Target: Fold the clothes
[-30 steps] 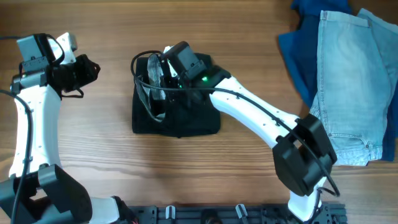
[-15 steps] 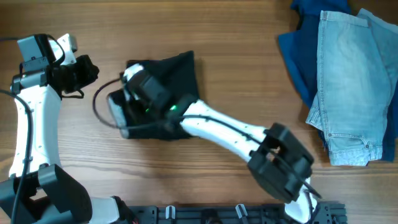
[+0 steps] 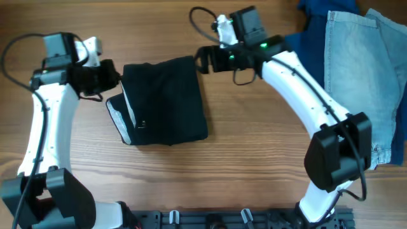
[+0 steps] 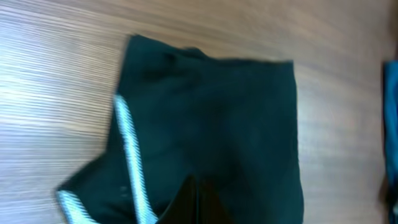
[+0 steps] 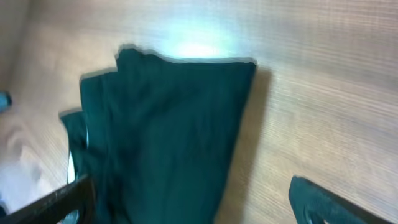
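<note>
A black garment lies folded into a rough rectangle on the wooden table, with a white striped band showing at its left edge. My left gripper sits at the garment's upper left edge. In the left wrist view its fingers are shut together over the dark cloth, and I see no fabric pinched between them. My right gripper hovers at the garment's upper right corner. Its jaws stand wide open in the right wrist view, with the black cloth below them.
At the far right lies a pile of clothes: light denim jeans on top of a dark blue garment. A black rail runs along the table's front edge. Both arm bases stand at the front.
The right arm has swung off the garment's left side to its upper right corner and opened. The garment now lies flat and folded. The left gripper has moved right to its edge.
</note>
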Controlling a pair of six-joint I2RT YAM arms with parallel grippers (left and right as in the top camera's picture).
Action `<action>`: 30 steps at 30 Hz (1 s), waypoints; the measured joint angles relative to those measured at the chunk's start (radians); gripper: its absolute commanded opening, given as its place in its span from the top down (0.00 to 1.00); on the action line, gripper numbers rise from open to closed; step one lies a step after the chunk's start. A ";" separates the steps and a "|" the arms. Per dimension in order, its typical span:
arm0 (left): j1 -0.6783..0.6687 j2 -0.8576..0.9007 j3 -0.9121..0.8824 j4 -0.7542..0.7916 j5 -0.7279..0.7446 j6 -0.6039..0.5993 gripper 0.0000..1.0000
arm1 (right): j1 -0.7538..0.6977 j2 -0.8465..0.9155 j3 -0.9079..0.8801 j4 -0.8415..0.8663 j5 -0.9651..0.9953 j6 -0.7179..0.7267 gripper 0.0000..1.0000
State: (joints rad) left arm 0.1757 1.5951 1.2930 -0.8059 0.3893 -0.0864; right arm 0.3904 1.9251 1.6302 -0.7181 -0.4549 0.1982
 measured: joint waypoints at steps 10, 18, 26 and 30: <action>-0.417 0.095 0.000 -0.094 -0.089 0.297 0.75 | -0.185 0.000 -0.001 -0.092 -0.042 -0.100 0.00; -0.722 0.097 -0.004 -0.307 -0.214 0.337 0.31 | -0.213 0.000 -0.001 -0.081 -0.041 -0.125 0.00; -0.872 0.283 -0.044 -0.205 -0.473 0.288 0.20 | -0.250 0.000 -0.001 -0.053 -0.039 -0.125 0.00; -0.883 0.359 -0.044 -0.071 -0.660 0.209 0.70 | -0.250 0.000 -0.001 -0.039 -0.039 -0.125 0.00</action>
State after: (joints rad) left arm -0.7071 1.9545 1.2491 -0.8768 -0.2707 0.1223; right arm 0.1402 1.9251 1.6295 -0.7574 -0.4934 0.0731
